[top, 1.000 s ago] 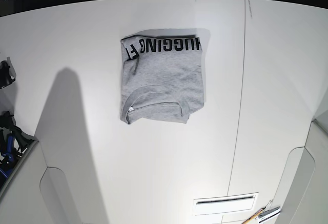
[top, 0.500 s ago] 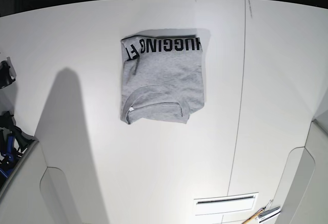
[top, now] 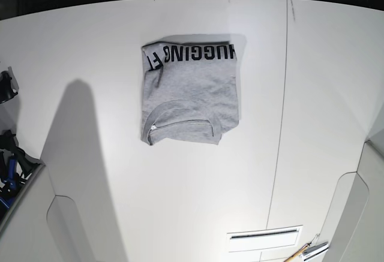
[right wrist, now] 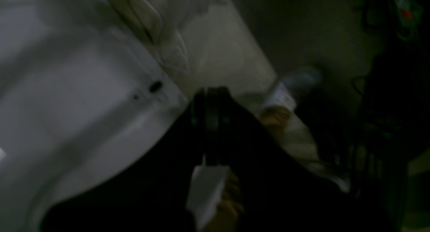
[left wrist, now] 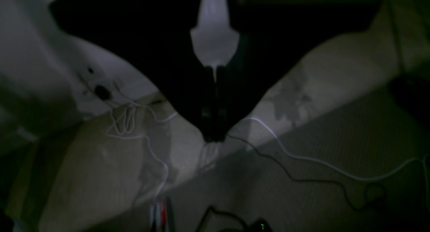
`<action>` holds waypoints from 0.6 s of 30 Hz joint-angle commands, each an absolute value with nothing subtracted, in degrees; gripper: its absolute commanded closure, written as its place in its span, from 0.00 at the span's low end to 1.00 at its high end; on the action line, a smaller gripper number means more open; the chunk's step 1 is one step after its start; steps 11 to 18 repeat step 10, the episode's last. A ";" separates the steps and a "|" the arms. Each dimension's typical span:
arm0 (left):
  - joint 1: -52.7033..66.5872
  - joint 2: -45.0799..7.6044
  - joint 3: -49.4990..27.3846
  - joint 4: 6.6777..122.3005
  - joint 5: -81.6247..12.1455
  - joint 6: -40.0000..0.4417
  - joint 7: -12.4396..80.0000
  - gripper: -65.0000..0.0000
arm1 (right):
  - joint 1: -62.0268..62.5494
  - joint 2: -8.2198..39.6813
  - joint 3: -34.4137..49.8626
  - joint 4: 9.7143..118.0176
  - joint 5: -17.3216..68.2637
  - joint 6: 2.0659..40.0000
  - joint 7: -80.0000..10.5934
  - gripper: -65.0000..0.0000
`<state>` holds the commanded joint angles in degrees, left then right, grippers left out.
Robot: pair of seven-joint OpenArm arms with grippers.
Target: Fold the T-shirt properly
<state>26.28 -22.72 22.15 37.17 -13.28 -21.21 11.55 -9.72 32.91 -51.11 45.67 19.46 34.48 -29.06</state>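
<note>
The white surface point(top: 312, 94) filled nearly the whole base view, with one thin seam running down its right part. On it, a little left of centre and toward the far edge, lay one T-shirt point(top: 191, 97), grey and folded into a compact near-square, slightly longer from the far edge to the near one than across. Its ribbed collar point(top: 180, 117) sat at the near end, so the neck pointed toward the camera side, and a single band of black lettering point(top: 195, 53) ran crosswise along the far end, upside down from this view. The fold lay flat (the edges were fairly straight), and nothing touched it.

Neither arm reached over the T-shirt in the base view. The left wrist view, very dark, showed the left pincer point(left wrist: 215, 138) with its two dark fingers pressed together to a point, holding nothing, above a floor strewn with cables point(left wrist: 302, 158). The right wrist view was darker and blurred; the right pincer point(right wrist: 211, 101) also appeared closed with nothing between its fingers, beside the edge of a white panel point(right wrist: 67, 107).
</note>
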 joint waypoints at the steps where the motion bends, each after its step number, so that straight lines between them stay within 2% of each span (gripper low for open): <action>1: 24.80 -22.74 23.35 35.53 -13.61 -21.21 11.55 1.00 | -9.08 32.23 -51.72 44.07 18.68 34.50 -28.84 1.00; 7: 20.82 -23.16 27.07 32.21 -17.39 -21.26 11.49 1.00 | -7.62 29.45 -52.27 40.03 10.48 34.39 -28.45 1.00; 18: 20.10 -22.72 27.09 32.82 -17.61 -21.23 11.33 1.00 | -7.64 28.97 -51.99 40.34 10.26 34.28 -28.47 1.00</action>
